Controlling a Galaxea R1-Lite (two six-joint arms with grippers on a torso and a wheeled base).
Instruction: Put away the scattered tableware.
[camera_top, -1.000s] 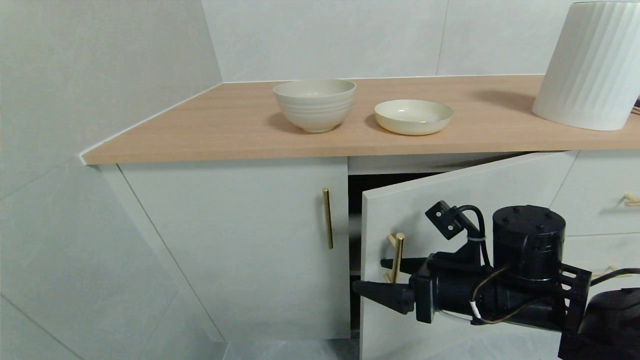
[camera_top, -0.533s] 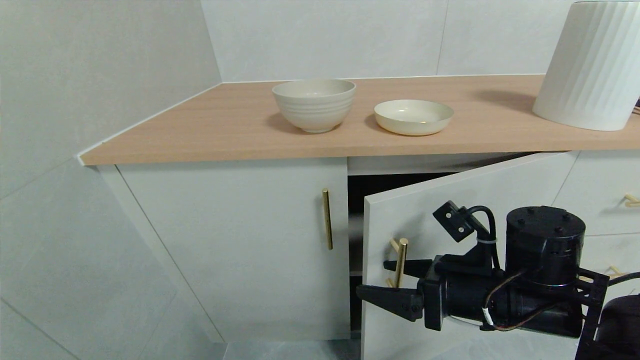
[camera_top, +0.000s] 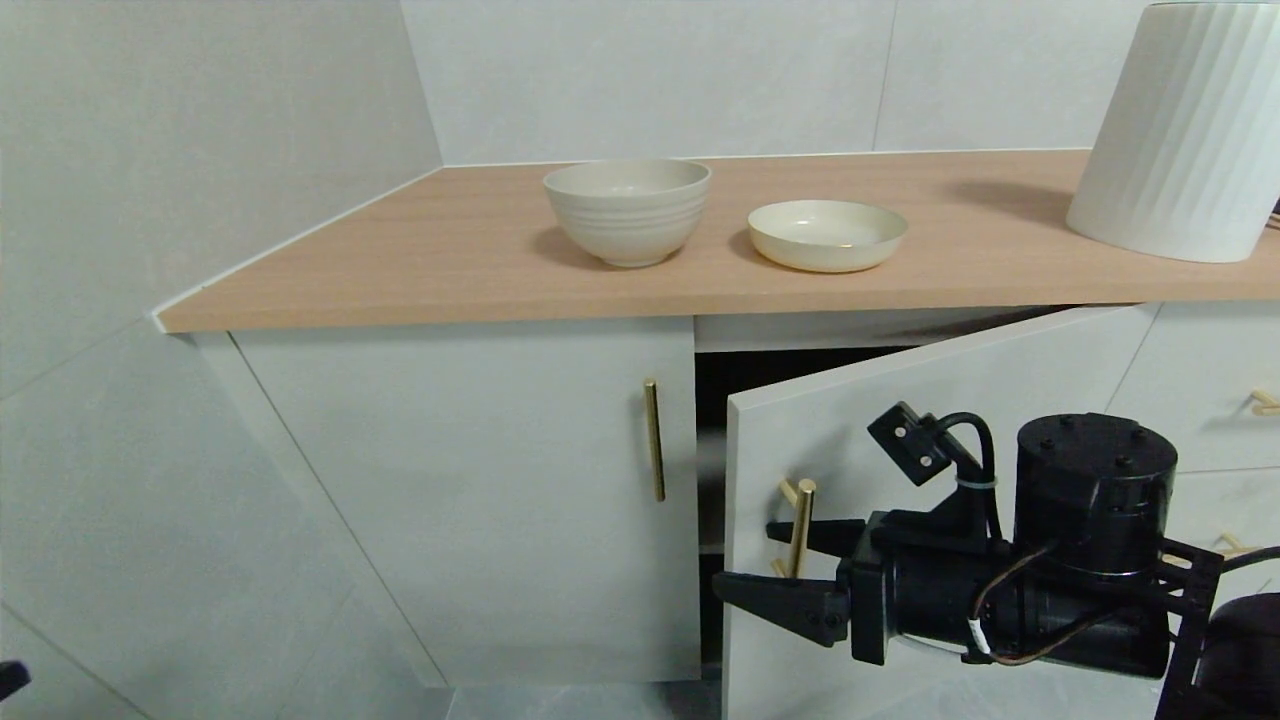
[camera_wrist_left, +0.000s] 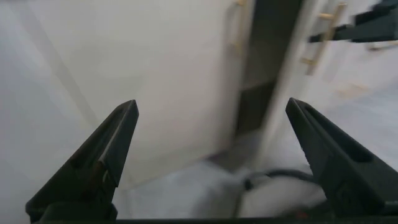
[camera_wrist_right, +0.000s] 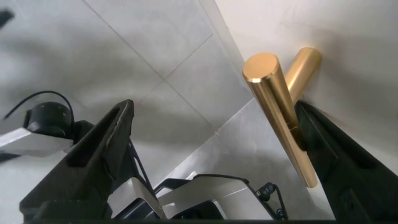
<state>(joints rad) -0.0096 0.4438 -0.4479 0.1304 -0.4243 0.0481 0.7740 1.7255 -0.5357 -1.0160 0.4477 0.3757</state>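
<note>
My right pincer (camera_top: 742, 553) stands wide open with the handle (camera_top: 800, 520) inside its gap, nothing clamped. My left pincer (camera_wrist_left: 211, 106) is wide open, empty. Above the right pincer, the bowl (camera_top: 628, 210) and dish (camera_top: 827, 233) sit on the bench (camera_top: 450, 260).

The wooden countertop (camera_top: 450, 270) carries 1 deep bowl (camera_top: 627, 209), 1 shallow dish (camera_top: 827, 233) and 1 ribbed white container (camera_top: 1180, 130).
</note>
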